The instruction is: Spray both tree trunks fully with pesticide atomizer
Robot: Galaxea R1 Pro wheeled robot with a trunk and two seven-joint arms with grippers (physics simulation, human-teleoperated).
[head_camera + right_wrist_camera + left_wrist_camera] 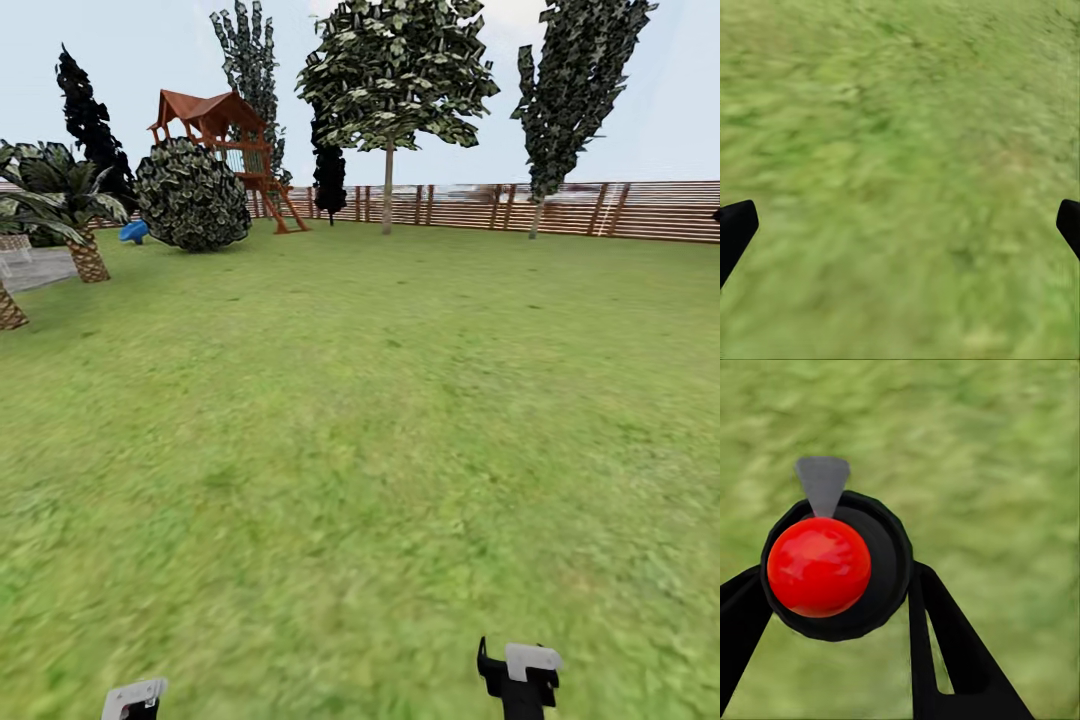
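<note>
The picking-up step looks done: in the left wrist view the left tool is pinching the atomizer, one black finger pressing on each side of the dark bottle. Its red top is facing the camera and a grey nozzle is pointing away over the grass. So the atomizer is sitting in the left tool, above the lawn, and not on the floor.

The right tool is spread wide. Its two fingertips are showing at opposite edges of the right wrist view with nothing between them but grass. In the head view both arms are just peeking in at the lower edge, the left tool low at the left and the right tool further right.

The step in hand, as I judge it, is travelling toward the trees. Two trees are standing far ahead by the fence: one with a broad crown and a thin pale trunk, and a narrower one to its right. Both are well apart from the robot. A round bush, a wooden play tower and a palm are standing on the left.

The next move is calling for more driving forward until a trunk is near. Then the left arm should be rising and the nozzle turning toward the bark before any spraying is beginning.
</note>
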